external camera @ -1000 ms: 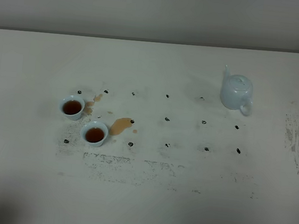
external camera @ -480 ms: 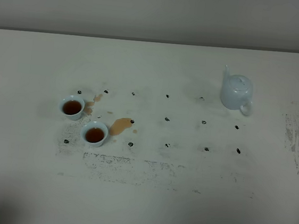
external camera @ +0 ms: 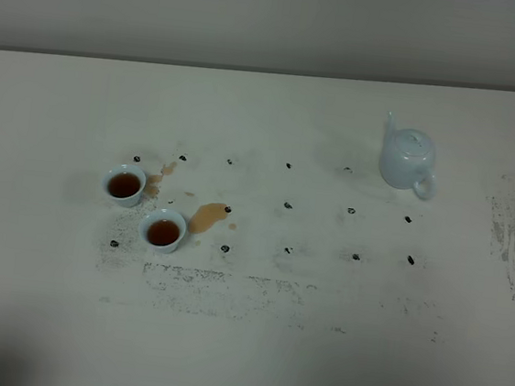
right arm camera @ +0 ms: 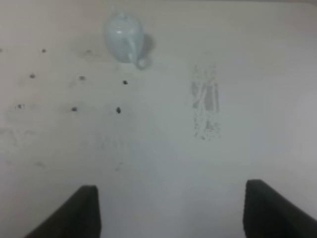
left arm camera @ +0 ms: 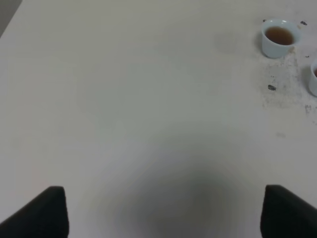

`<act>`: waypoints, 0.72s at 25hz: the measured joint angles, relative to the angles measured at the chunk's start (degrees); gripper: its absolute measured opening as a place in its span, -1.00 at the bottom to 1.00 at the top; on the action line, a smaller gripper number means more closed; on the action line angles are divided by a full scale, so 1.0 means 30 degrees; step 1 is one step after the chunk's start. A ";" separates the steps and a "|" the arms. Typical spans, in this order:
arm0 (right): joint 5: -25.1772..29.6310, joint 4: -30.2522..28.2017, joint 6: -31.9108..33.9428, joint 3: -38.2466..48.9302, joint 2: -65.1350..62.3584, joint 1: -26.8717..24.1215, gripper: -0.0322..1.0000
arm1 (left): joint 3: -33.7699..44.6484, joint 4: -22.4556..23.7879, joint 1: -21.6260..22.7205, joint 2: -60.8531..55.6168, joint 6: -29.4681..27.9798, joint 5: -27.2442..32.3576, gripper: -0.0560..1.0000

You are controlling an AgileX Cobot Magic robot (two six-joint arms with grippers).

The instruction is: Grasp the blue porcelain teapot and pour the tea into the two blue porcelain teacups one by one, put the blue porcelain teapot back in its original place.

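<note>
From the high camera we see neither arm, only the white table [external camera: 249, 358] with the blue porcelain teapot [external camera: 408, 158] upright and the two teacups well apart from it. The farther teacup [external camera: 124, 184] and the nearer teacup [external camera: 162, 230] each hold brown tea, and a tea spill [external camera: 207, 216] lies just beside the nearer one.

Our left wrist view adds the left pincer [left arm camera: 163, 210], its dark fingers [left arm camera: 42, 213] spread wide over bare table, holding nothing; one full teacup sits far ahead of it and the second only shows at the frame edge.

Our right wrist view shows the right pincer [right arm camera: 171, 210] likewise gaping and empty, the teapot standing well ahead of it, beyond a scuffed patch [right arm camera: 205, 101].
</note>
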 joint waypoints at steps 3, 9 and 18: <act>0.0000 -0.0115 0.0081 0.0000 0.0000 0.0422 0.20 | 0.0000 0.0000 0.0000 0.0000 0.0000 0.0000 0.53; -0.0013 -0.0504 0.0545 0.0000 0.0000 0.1318 0.20 | 0.0000 0.0000 0.0000 0.0000 0.0000 0.0000 0.53; -0.0013 -0.0529 0.0651 0.0000 0.0000 0.1372 0.20 | 0.0000 0.0000 0.0000 0.0000 0.0000 0.0000 0.53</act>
